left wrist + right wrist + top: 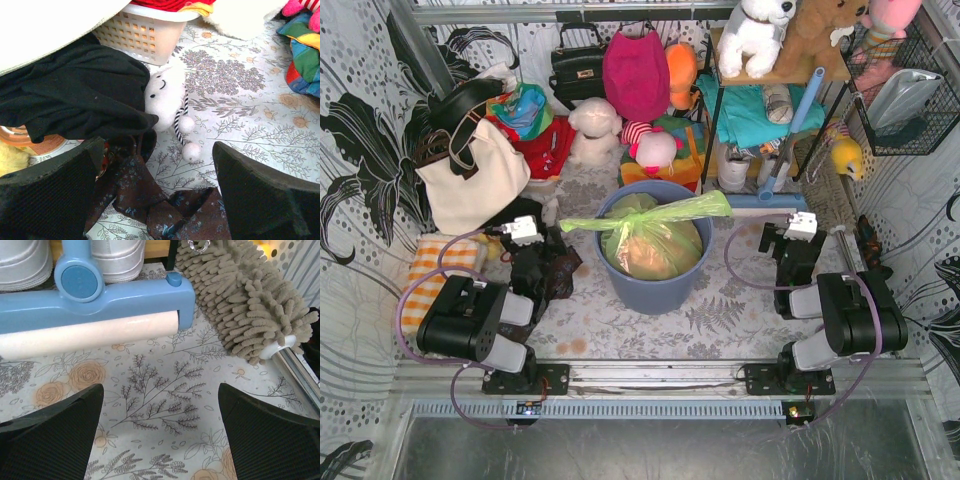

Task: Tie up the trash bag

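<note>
I use the blue-grey bin [650, 290] at the middle of the table as my landmark. Nearest me, in front of the bin, the two arm bases sit on the table's edge. Left of the bin, the left pincer [523, 232] hangs low with its jaws spread wide and nothing between them. Its own camera shows it over a dark floral cloth [145, 200], with a heap of black fabric [75, 95] and a small white plush [165, 95] with a striped cord just ahead. Right of the bin, the right pincer [800, 228] is likewise spread wide and empty above the flowered tablecloth [160, 390]. Beyond its fingers lie a blue roller tool [90, 332] and a tan shaggy duster [245, 305]. The trash bag [655, 240] sits inside the bin, between the two pincers and touching neither. It is lime green and see-through, with tan crumpled paper showing inside. Its loose top is pulled out into a long flat strip lying across the bin's rim. The strip's left end points toward the left pincer and stops near it, while the right end reaches the bin's far right rim, apart from the right pincer. Behind the bin stand a white plush dog [595, 130] and a magenta bag [636, 70], with a cream tote [470, 180] behind and to the left.
</note>
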`<control>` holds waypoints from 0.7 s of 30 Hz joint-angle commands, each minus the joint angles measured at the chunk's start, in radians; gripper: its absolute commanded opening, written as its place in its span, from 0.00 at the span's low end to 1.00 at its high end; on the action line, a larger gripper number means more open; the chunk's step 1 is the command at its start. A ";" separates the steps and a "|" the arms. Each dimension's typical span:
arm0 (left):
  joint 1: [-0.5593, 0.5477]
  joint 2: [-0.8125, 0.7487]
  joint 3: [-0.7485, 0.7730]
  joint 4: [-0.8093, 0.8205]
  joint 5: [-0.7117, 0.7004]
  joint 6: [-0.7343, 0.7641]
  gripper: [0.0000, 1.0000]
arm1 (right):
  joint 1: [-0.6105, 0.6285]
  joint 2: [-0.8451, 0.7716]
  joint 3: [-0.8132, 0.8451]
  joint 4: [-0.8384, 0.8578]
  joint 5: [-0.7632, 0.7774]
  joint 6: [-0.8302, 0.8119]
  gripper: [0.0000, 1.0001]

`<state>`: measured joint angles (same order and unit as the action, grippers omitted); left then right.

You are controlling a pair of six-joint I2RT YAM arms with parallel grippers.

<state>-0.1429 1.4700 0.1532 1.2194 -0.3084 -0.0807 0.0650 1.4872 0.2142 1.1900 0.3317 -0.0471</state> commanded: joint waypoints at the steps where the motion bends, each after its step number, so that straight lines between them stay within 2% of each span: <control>1: 0.009 -0.002 0.021 0.068 0.029 0.015 0.98 | 0.004 0.000 -0.083 0.206 -0.072 -0.021 0.97; 3: 0.010 -0.005 0.022 0.058 0.028 0.014 0.98 | 0.009 0.082 -0.100 0.341 -0.077 -0.043 0.97; 6: 0.010 -0.005 0.022 0.058 0.029 0.014 0.98 | 0.016 0.048 -0.039 0.163 -0.052 -0.023 0.97; 8: 0.009 -0.004 0.022 0.063 0.029 0.015 0.98 | 0.015 0.062 -0.045 0.200 -0.052 -0.032 0.97; 21: 0.009 -0.004 0.022 0.060 0.029 0.014 0.98 | 0.015 0.060 -0.045 0.189 -0.055 -0.026 0.97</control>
<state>-0.1429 1.4700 0.1555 1.2190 -0.2863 -0.0807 0.0727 1.5459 0.1547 1.3396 0.2905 -0.0696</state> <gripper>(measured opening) 0.979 0.969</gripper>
